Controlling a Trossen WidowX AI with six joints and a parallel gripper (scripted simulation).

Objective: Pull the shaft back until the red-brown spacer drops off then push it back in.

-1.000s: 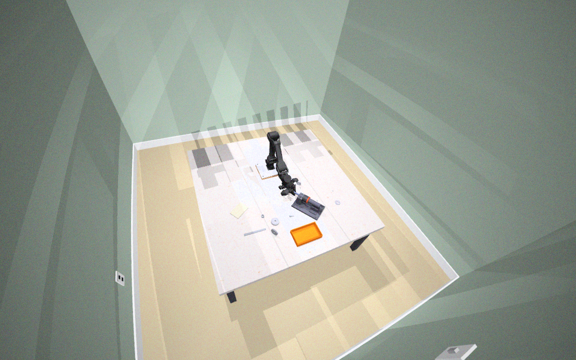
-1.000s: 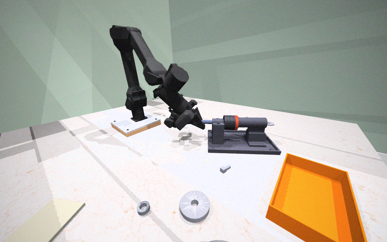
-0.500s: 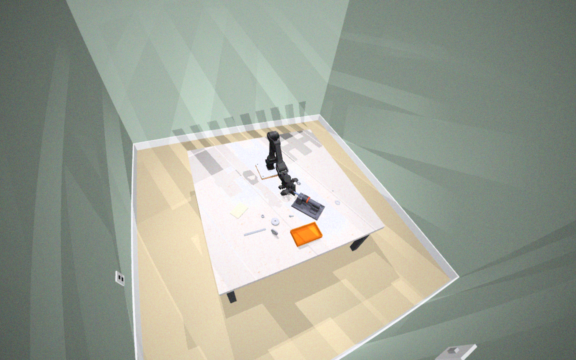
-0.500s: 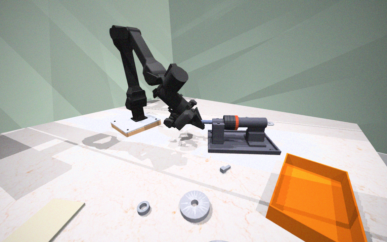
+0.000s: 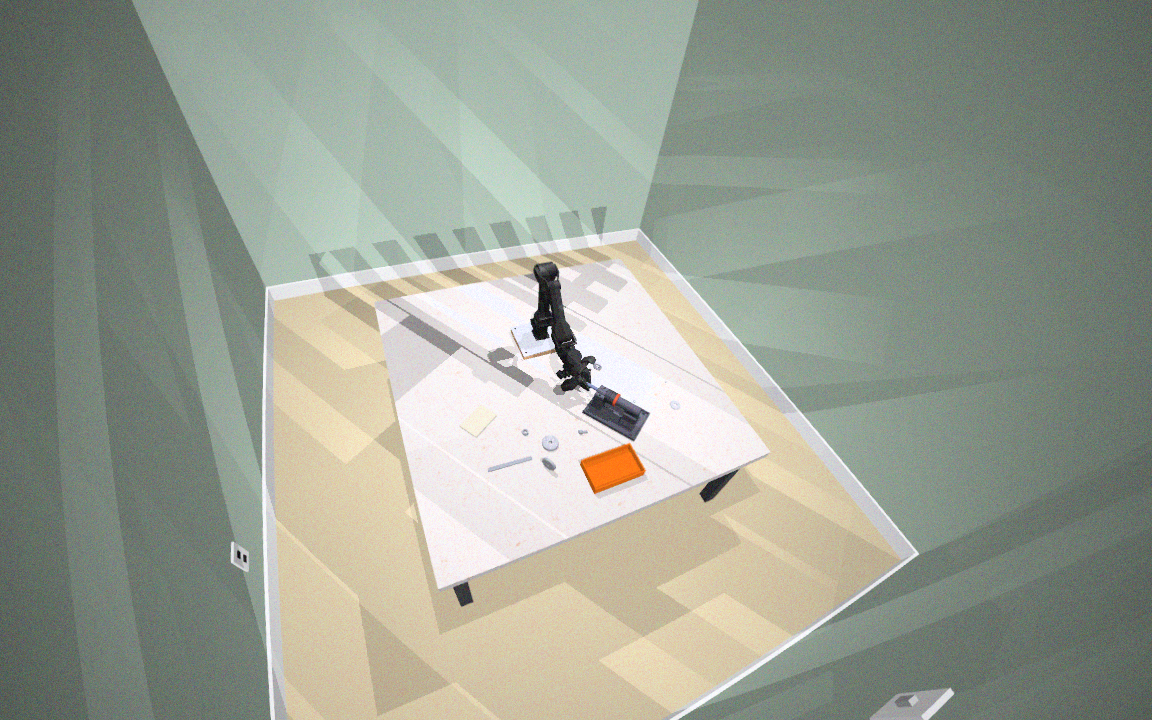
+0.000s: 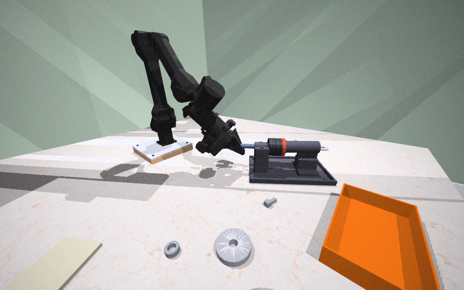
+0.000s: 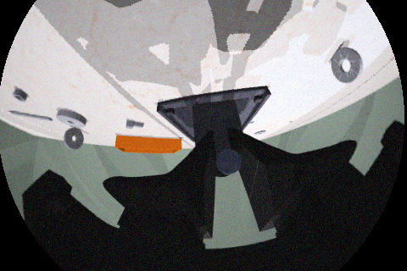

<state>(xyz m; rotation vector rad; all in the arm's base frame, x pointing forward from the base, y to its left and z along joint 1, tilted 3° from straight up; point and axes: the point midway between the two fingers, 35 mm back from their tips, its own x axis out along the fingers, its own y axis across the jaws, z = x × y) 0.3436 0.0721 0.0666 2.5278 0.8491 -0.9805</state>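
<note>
My gripper [image 5: 587, 385] [image 6: 242, 148] [image 7: 220, 134] is shut on the blue-grey shaft [image 6: 249, 145] [image 7: 228, 161] at its outer end, left of the small upright in the exterior view. The shaft passes through that dark upright [image 6: 261, 160]. The red-brown spacer [image 5: 616, 398] [image 6: 283, 147], which looks orange-red, is still on the shaft line, against the housing block [image 6: 304, 146]. Several dark spacers [image 6: 274, 146] sit together between the upright and the red-brown one. The shaft inside the spacers and housing is hidden. In the wrist view the upright hides the spacers.
The fixture stands on a dark base tray [image 5: 632, 434] [image 6: 291, 182]. An orange bin [image 5: 612, 469] [image 6: 374, 238] [image 7: 148, 144] is at the front. A thick disc [image 6: 233, 248], a small ring [image 6: 171, 249], a bolt [image 6: 269, 202] and a pale yellow plate [image 6: 56, 261] lie on the table.
</note>
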